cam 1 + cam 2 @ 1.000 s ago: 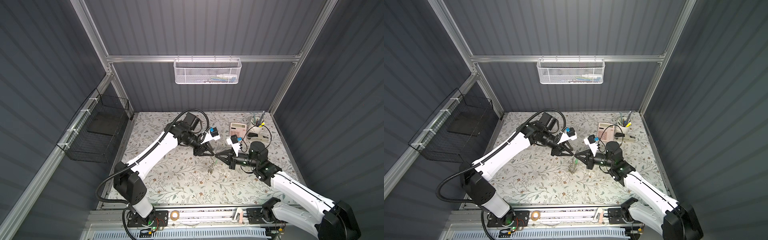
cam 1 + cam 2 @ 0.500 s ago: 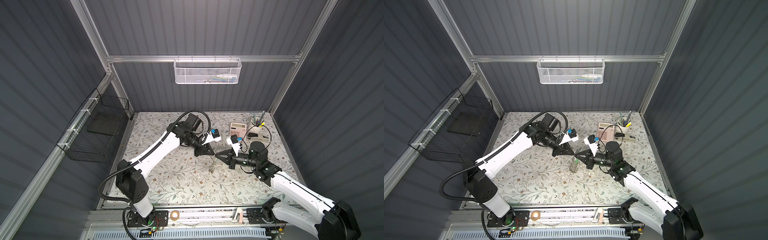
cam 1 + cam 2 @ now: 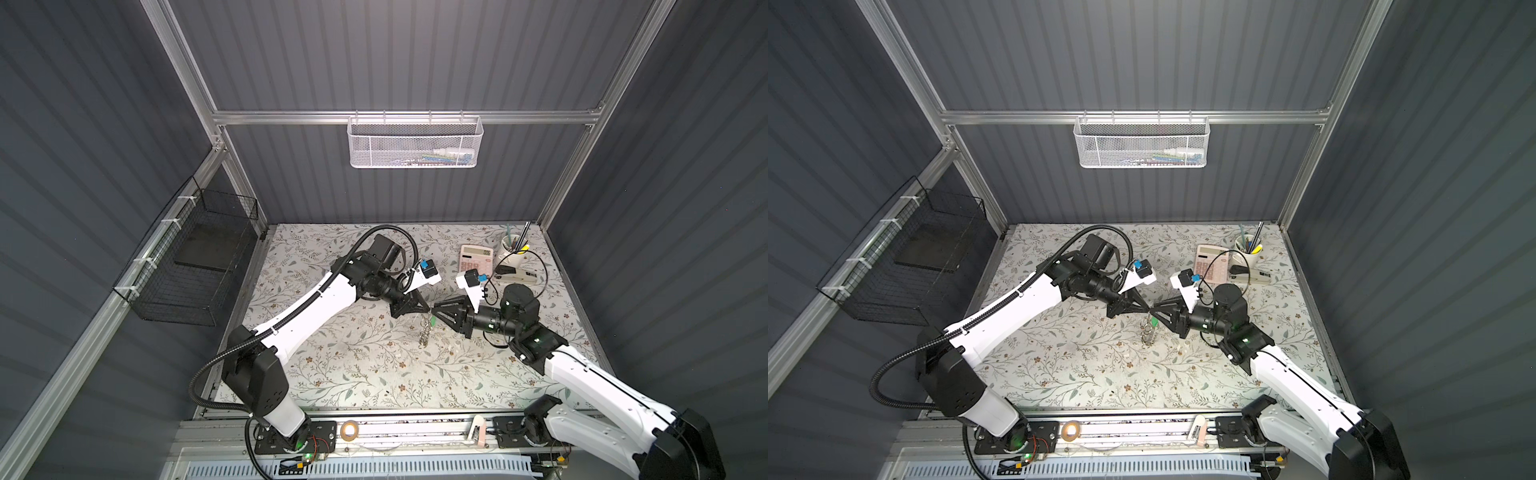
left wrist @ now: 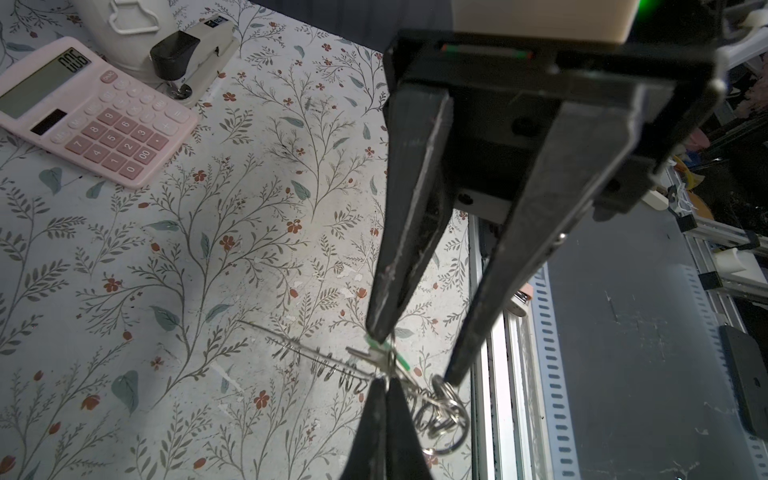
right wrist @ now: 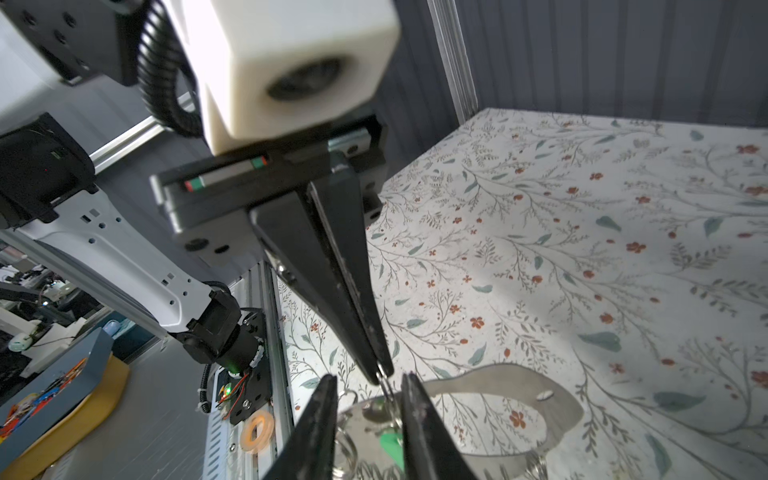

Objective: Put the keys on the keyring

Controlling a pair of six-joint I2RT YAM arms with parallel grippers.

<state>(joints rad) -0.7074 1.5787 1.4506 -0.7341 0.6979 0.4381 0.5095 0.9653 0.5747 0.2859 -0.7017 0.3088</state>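
Since a second ago we record two changes: the left jaws, partly open then, have shut where the two claws meet tip to tip over the middle of the table, and the right jaws, closed then, now stand apart. Item, pale flower-patterned tabletop (image 3: 332, 365): lies below the meeting point, so a dropped piece would land in view. Item, black two-fingered left gripper (image 5: 379, 368): clamped tight on the thin wire of the hoop. Item, black two-fingered right gripper (image 4: 413, 356): narrowly parted, gripping nothing we can see, one finger just touching green plastic. Item, pink plastic calculator (image 4: 95, 112): well apart at the back, no obstacle. Item, large thin dark wire keyring fringed with small silvery pieces (image 4: 320, 359): held off the table, its bunched pieces hanging below both claws. Item, small key with bright green plastic head (image 5: 392, 444): between the right fingers, apparently hanging from the hoop, though we cannot confirm it is threaded. We judge the step to be a regrasp: open the right jaws briefly, stay by the keyring and close them again so no finger snags the fringe, keep the left pinch firm, and check that the key hangs free before lowering.
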